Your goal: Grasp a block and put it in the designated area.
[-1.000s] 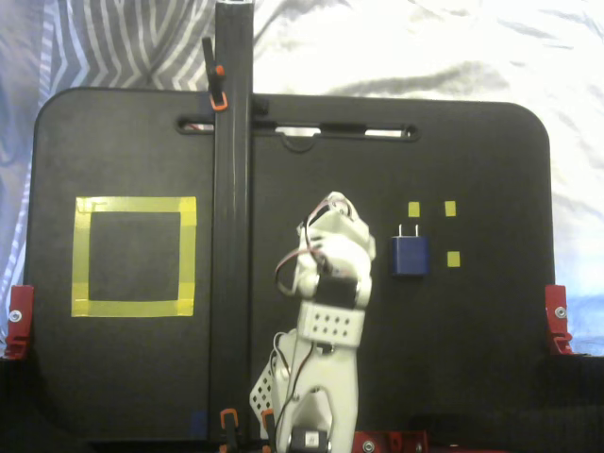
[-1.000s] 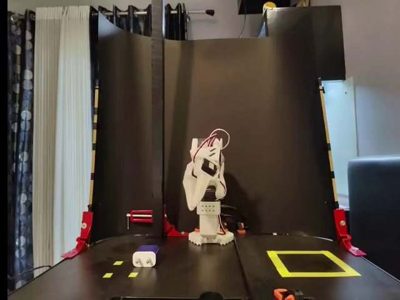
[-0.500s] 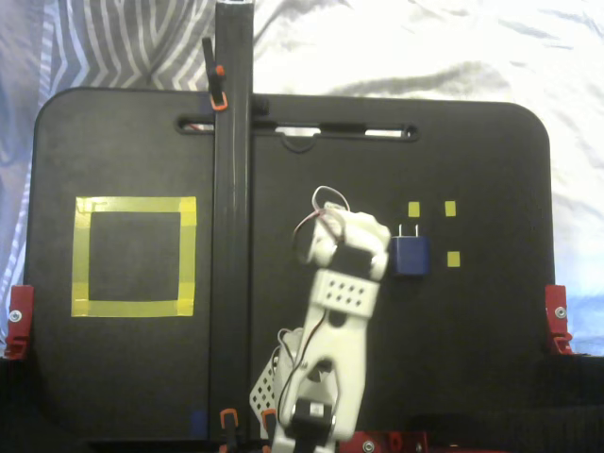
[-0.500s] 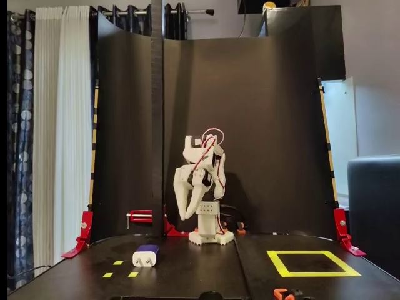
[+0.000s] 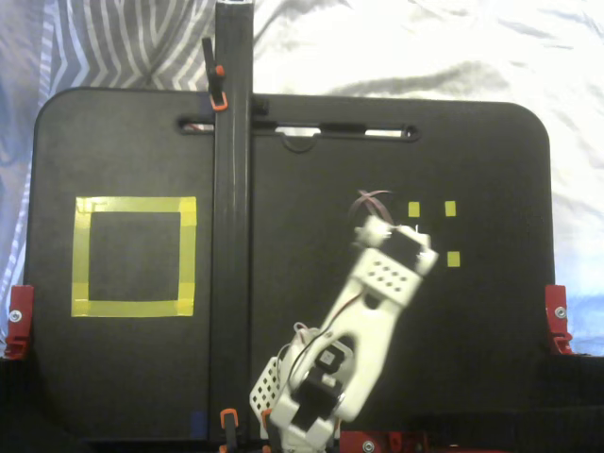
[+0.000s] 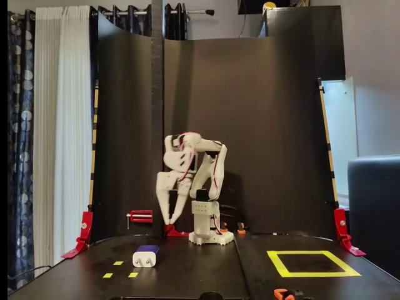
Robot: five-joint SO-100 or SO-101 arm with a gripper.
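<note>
Plainly the reach is in hand. In a fixed view from above, the arm covers the block, so it lies under the gripper; the designated area (image 5: 134, 256) sits well apart to the left. In a fixed view from the front, the gripper (image 6: 169, 222) hangs above and behind the block (image 6: 147, 255), jaws nearly together. The block is navy with a pale end. Next calls for opening and descending.

One small dark navy-blue squarish block (image 6: 147, 255) with a pale end sits below the jaws. One large square outline of yellow tape (image 5: 134, 256) lies well off to the jaws' side. Three tiny yellow tape squares (image 5: 454, 259) are visible near them. One white arm carries one two-finger gripper (image 6: 168, 220). Two red corner clamps (image 5: 558, 317) are visible.
</note>
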